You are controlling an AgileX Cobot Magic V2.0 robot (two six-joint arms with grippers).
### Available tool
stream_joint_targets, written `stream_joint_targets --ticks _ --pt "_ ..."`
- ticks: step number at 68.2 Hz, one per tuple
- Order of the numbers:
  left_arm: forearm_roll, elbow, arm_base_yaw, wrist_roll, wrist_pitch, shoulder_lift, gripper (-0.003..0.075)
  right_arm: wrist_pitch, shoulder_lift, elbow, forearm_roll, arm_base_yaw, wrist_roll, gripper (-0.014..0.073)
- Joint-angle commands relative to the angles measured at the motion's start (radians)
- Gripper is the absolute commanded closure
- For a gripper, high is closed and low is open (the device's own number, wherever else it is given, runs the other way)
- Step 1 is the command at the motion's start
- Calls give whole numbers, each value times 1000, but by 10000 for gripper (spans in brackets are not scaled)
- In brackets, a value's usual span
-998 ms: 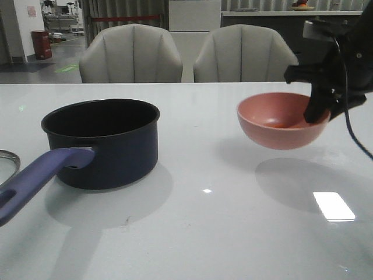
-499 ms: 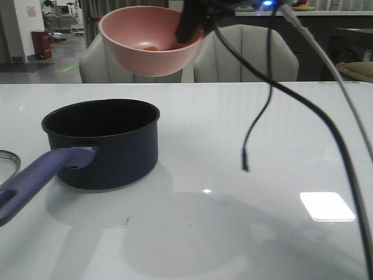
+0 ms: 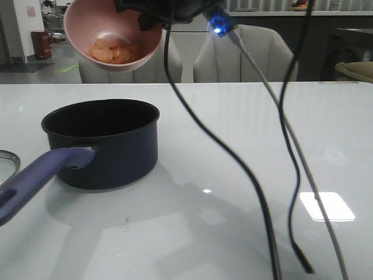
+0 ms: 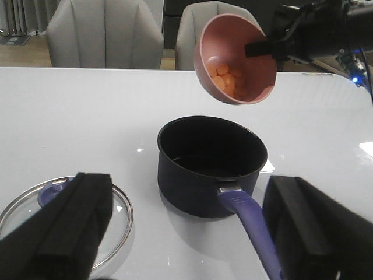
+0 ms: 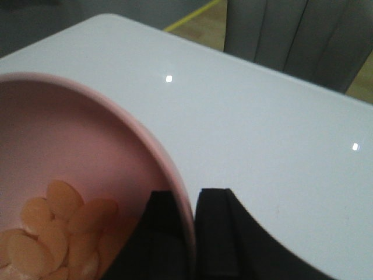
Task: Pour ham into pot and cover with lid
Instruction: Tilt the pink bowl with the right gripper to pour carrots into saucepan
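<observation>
The right arm holds the pink bowl (image 3: pixel 113 32) up in the air, its fingers (image 5: pixel 192 233) pinched tight on the bowl's rim, one inside and one outside. The bowl is tipped over, mouth turned toward the camera side, and the ham (image 3: pixel 111 51) has slid into a heap at the lowest part of the wall, just short of the lip. What matters is that the pot (image 3: pixel 102 143) sits on the worktop (image 3: pixel 233 146) directly under that low edge, well below it, with a clear gap of air between (from the left wrist view the bowl hangs over the far side of the pot's mouth). My guess is a bit more tilt would send the slices down into the black inside. The pot's long purple handle (image 3: pixel 41 178) points away toward the left arm's side. The lid (image 4: pixel 61 216) lies flat on the worktop beside the pot, close under the left arm's fingers (image 4: pixel 192 233), which are spread wide and hold nothing, so that arm is the nearer one for covering.
</observation>
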Motion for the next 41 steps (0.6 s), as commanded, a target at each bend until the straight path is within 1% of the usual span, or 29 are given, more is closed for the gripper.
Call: stream_joint_targets --ticks 1,5,8,12,20,25,26,27,28,29,30,31,32,37,38,41 --pt "-5 -27 -7 -1 -82 11 158 -394 -74 78 -80 16 -52 461" --pt "-5 -27 -7 -1 -82 11 158 -496 -74 116 -110 27 -101 461" --pt "-5 -27 -7 -1 -82 11 158 -546 -73 131 -114 40 -165 461" --pt "-5 -27 -7 -1 -82 11 158 -560 -73 134 -113 52 -247 461" --pt "-5 -27 -7 -1 -82 11 158 -580 -65 134 -107 83 -479 461" --pt "-5 -27 -7 -1 -82 11 158 -614 -49 134 -105 97 -600 461" --pt "-5 -27 -7 -1 -82 11 158 -626 -43 134 -102 101 -646 461" --pt "-5 -27 -7 -1 -82 11 158 -630 -41 134 -99 102 -646 461" --pt "-5 -27 -7 -1 -82 11 158 -647 -35 134 -94 104 -693 461" --pt "-5 -27 -7 -1 -82 11 158 -647 -35 134 -94 104 -693 461" --pt "-5 -27 -7 -1 -82 11 158 -663 -23 134 -87 107 -738 461" --pt "-5 -27 -7 -1 -82 11 158 -663 -23 134 -87 107 -738 461" --pt "-5 -27 -7 -1 -82 11 158 -681 -18 134 -80 107 -778 461" --pt "-5 -27 -7 -1 -82 11 158 -723 0 134 -61 107 -843 461" --pt "-5 -27 -7 -1 -82 11 158 -748 7 134 -55 107 -873 461" --pt "-5 -27 -7 -1 -82 11 158 -779 15 134 -51 107 -900 461"
